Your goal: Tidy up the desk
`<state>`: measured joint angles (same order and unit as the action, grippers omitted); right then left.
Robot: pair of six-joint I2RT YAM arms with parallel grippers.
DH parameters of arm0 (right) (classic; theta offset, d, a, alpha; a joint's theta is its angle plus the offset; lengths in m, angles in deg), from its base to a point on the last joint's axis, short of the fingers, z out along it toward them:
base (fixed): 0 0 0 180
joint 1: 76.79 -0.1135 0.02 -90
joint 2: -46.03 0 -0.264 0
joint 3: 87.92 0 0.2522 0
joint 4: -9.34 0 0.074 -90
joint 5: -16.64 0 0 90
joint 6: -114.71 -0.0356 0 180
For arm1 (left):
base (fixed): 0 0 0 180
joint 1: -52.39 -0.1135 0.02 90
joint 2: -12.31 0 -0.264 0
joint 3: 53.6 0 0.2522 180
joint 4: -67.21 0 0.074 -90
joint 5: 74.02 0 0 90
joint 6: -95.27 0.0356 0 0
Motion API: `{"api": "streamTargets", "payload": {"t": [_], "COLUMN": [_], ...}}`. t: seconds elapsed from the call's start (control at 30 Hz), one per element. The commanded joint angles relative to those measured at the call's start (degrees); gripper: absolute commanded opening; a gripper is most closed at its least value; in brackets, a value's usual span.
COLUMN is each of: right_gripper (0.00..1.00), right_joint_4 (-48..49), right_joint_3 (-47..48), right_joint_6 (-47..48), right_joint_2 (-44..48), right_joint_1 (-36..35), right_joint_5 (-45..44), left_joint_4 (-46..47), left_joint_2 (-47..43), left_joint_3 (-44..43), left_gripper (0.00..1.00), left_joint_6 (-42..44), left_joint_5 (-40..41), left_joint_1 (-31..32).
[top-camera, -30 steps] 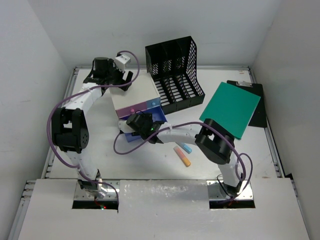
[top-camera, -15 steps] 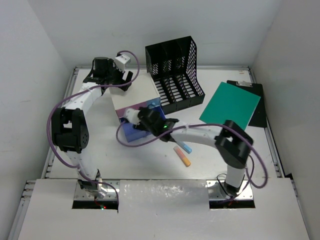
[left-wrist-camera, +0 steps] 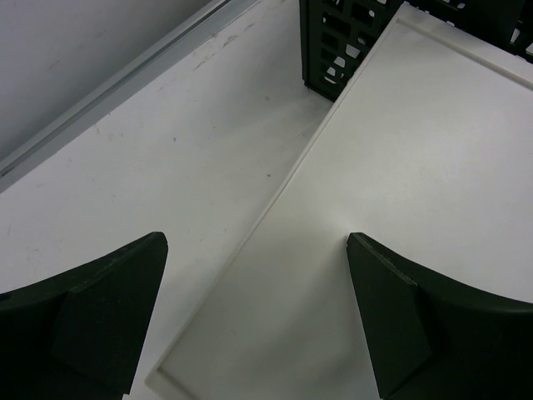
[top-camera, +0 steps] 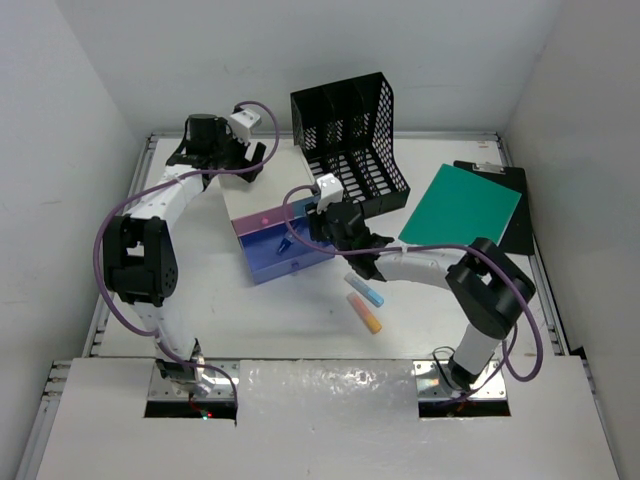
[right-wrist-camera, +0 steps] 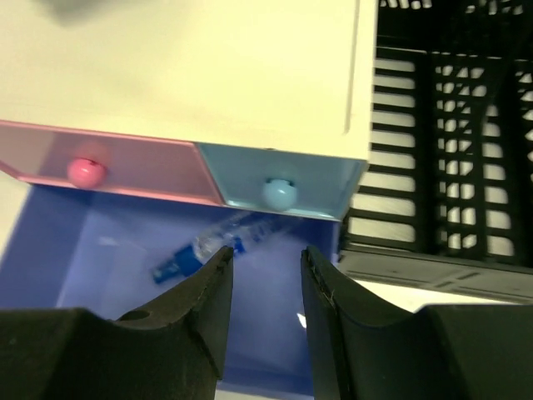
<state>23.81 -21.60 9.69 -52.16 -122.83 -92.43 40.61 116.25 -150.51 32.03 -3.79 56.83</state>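
The white desk (top-camera: 200,290) bears a small drawer box (top-camera: 268,185) with a white top. Its bottom blue drawer (top-camera: 290,258) is pulled out and a blue pen (top-camera: 285,243) lies in it, seen also in the right wrist view (right-wrist-camera: 206,247). My right gripper (top-camera: 318,226) hovers open and empty over the drawer's right end (right-wrist-camera: 265,254), just below the light blue knob (right-wrist-camera: 279,193). My left gripper (top-camera: 240,160) is wide open and empty over the box's back left corner (left-wrist-camera: 254,250). A blue highlighter (top-camera: 366,295) and an orange highlighter (top-camera: 366,316) lie on the desk in front.
A black mesh file organizer (top-camera: 350,150) stands at the box's right side, close to both grippers (right-wrist-camera: 450,167). A green notebook (top-camera: 462,215) lies on a black clipboard (top-camera: 512,215) at the right. A pale rail (left-wrist-camera: 125,75) runs along the desk's far edge.
My right gripper has swung from over the drawer's front left to its right end, toward the organizer, uncovering the drawer and the pen in it. The left arm has not moved.
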Motion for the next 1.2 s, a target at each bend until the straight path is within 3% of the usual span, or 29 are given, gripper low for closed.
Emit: {"api": "streamTargets", "payload": {"t": [0.0,0.5,1.17], "right_gripper": [0.37,0.24,0.28], "right_joint_4": [7.63,13.08,5.35], "right_joint_3": [1.32,5.01,12.3], "right_joint_6": [-4.83,-7.56,-6.15], "right_joint_2": [-1.12,-7.45,-12.2], "right_joint_1": [-0.28,-0.54,-2.12], "right_joint_5": [1.58,-6.06,-12.66], "left_joint_4": [-7.9,-7.73,-7.55], "left_joint_2": [2.85,3.29,3.99], "left_joint_3": [1.06,1.06,0.8], "left_gripper": [0.88,0.88,0.88], "left_joint_6": [1.89,2.41,2.59], "left_joint_5": [1.4,1.66,1.05], "left_joint_1": [-0.14,-0.23,-0.14]}}
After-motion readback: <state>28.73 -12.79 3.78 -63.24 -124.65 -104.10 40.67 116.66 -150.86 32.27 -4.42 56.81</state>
